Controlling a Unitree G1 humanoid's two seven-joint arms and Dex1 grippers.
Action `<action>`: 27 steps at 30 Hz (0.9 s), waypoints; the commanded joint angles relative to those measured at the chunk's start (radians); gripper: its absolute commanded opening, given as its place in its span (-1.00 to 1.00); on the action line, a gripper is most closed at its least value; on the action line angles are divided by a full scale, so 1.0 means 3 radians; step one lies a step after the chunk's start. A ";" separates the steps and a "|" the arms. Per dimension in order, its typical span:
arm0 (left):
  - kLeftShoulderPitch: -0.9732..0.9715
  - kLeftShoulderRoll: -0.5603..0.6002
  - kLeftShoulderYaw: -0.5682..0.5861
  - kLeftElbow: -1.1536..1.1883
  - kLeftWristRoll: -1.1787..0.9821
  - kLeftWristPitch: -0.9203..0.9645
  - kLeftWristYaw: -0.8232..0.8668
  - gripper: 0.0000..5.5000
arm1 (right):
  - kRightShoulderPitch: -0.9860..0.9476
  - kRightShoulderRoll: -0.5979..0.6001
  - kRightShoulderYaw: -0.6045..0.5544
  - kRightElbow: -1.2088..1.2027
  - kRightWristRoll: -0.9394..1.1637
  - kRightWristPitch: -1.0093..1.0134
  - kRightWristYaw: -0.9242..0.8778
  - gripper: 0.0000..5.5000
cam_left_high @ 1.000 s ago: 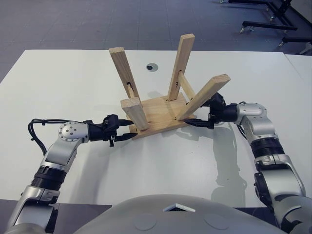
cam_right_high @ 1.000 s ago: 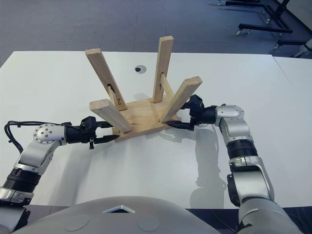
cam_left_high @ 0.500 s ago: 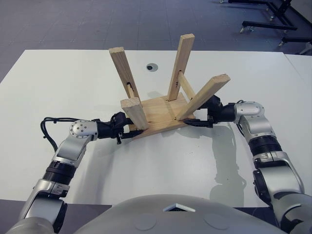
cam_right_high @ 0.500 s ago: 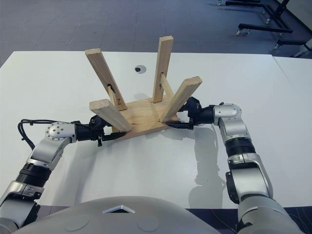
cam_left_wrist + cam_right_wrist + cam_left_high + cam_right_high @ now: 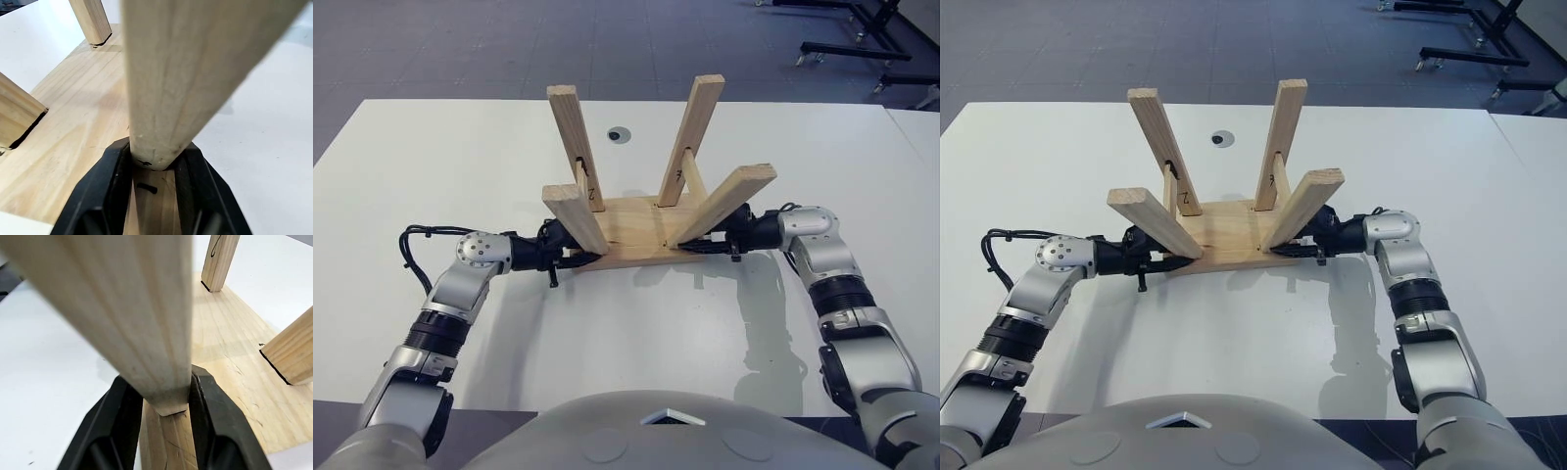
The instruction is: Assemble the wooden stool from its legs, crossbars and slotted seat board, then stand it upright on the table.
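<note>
Two pincers: the left pincer [image 5: 566,258] pinches the base of the near left leg [image 5: 574,217]; the right pincer [image 5: 713,241] pinches the base of the near right leg [image 5: 722,202].
Stool position: the stool [image 5: 1224,211] rests inverted at mid surface [image 5: 440,166], seat board [image 5: 628,227] down, four legs up.
Step in hand: probably shifting the still-inverted stool on the table.
Technique: slide both sides together, move as one unit, hold firm pressure at the leg bases.
Risk: uneven motion may pull a leg from its slot.
</note>
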 commanded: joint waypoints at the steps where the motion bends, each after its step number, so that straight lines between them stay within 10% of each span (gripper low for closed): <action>1: 0.0295 0.0218 0.0151 -0.0589 -0.0550 0.0540 -0.0305 -0.59 | 0.0076 -0.0104 0.0001 -0.0461 0.0227 0.0367 0.0173 -0.56; 17: 0.1439 0.0697 0.0973 -0.2140 -0.2730 0.3184 0.0401 -0.62 | 0.0302 -0.1268 0.0363 -0.2357 0.1595 0.3699 0.0366 -0.61; 27: 0.2058 0.0595 0.1500 -0.2281 -0.3626 0.3236 0.1089 -0.44 | -0.0095 -0.1530 0.0510 -0.2466 0.2370 0.5065 0.0307 -0.62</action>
